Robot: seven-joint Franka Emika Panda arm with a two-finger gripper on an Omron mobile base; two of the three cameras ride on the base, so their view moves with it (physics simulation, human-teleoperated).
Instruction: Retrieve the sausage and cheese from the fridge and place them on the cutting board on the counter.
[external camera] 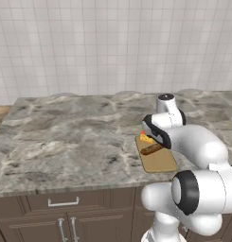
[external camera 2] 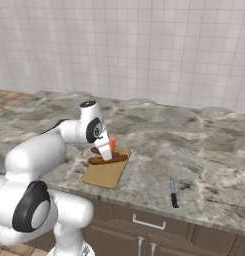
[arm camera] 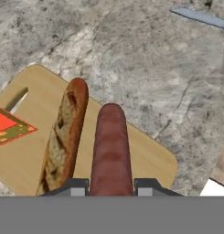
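Kitchen: marble counter (external camera: 65,137), tiled wall (external camera: 89,42), cabinets (external camera: 60,212).

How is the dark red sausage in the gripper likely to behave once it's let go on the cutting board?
The sausage is a smooth, round cylinder, so it may roll on the flat cutting board. The longer brown baguette beside it could stop it. It juts straight from the gripper, so probably stiff.

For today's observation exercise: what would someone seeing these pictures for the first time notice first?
The white arm's gripper hangs over the cutting board near the counter's front edge, shut on the dark red sausage. On the board lie a lighter brown baguette and, beside it, the cheese. A knife lies apart on the marble, to the board's right.
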